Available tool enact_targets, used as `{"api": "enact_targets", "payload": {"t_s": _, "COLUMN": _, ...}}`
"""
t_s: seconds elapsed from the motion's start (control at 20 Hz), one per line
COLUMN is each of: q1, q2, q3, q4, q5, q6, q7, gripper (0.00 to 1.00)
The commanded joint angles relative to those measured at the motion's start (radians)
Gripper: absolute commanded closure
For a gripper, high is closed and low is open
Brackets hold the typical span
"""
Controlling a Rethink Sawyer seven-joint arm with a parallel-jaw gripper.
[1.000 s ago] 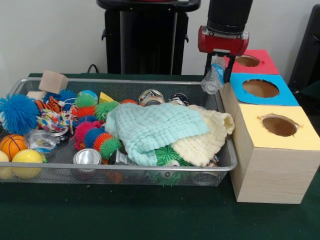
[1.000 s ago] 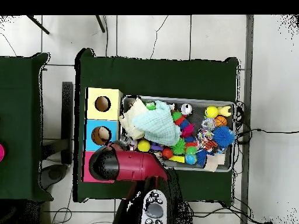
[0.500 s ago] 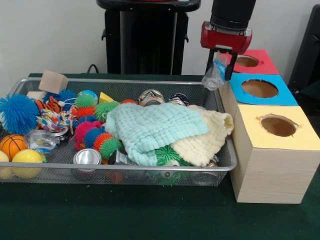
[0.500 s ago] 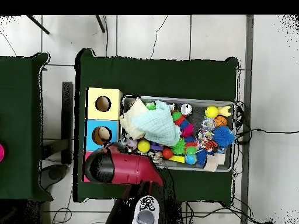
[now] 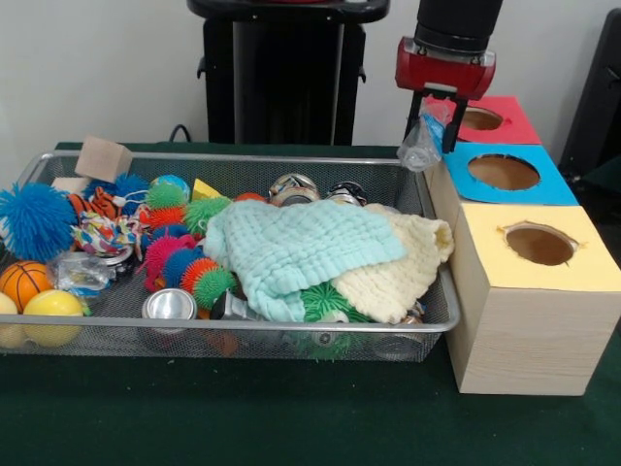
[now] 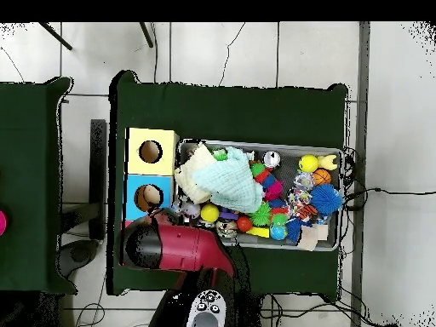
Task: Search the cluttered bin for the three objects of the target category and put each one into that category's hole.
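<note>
The silver wire-mesh bin (image 5: 243, 328) holds spiky balls, cans, a mint cloth and a cream cloth; it also shows in the overhead view (image 6: 336, 153). My gripper (image 5: 435, 134) is shut on a crumpled clear plastic bag (image 5: 424, 146) and holds it in the air at the bin's far right corner, next to the blue-topped box. The round hole (image 5: 505, 171) in the blue top lies just right of the bag. In the overhead view the red arm (image 6: 170, 247) covers the gripper, and the blue-topped hole (image 6: 146, 197) shows beside it.
A red-topped box with a hole (image 5: 480, 118) stands behind the blue one, a yellow-topped box with a hole (image 5: 541, 244) in front. Another crumpled plastic bag (image 5: 78, 272), a silver can (image 5: 169, 306), an orange ball (image 5: 21, 282) and a wooden block (image 5: 103, 158) lie in the bin's left part.
My gripper has moved only slightly up and right toward the boxes with the plastic bag in it. In the overhead view the arm has drawn only slightly toward the red box.
</note>
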Motion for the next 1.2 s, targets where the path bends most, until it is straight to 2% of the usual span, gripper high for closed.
{"api": "enact_targets", "payload": {"t_s": 0.05, "q1": 0.029, "q2": -0.020, "q3": 0.028, "q4": 0.033, "q5": 0.069, "q6": 0.086, "q7": 0.251, "gripper": 1.00}}
{"api": "enact_targets", "payload": {"t_s": 0.35, "q1": 0.047, "q2": -0.036, "q3": 0.011, "q4": 0.028, "q5": 0.085, "q6": 0.107, "q7": 0.249, "gripper": 1.00}}
{"api": "enact_targets", "payload": {"t_s": 0.65, "q1": 0.076, "q2": -0.059, "q3": -0.029, "q4": -0.006, "q5": 0.089, "q6": 0.177, "q7": 0.255, "gripper": 1.00}}
{"api": "enact_targets", "payload": {"t_s": 1.2, "q1": 0.102, "q2": 0.018, "q3": -0.024, "q4": -0.020, "q5": 0.124, "q6": 0.094, "q7": 0.269, "gripper": 1.00}}
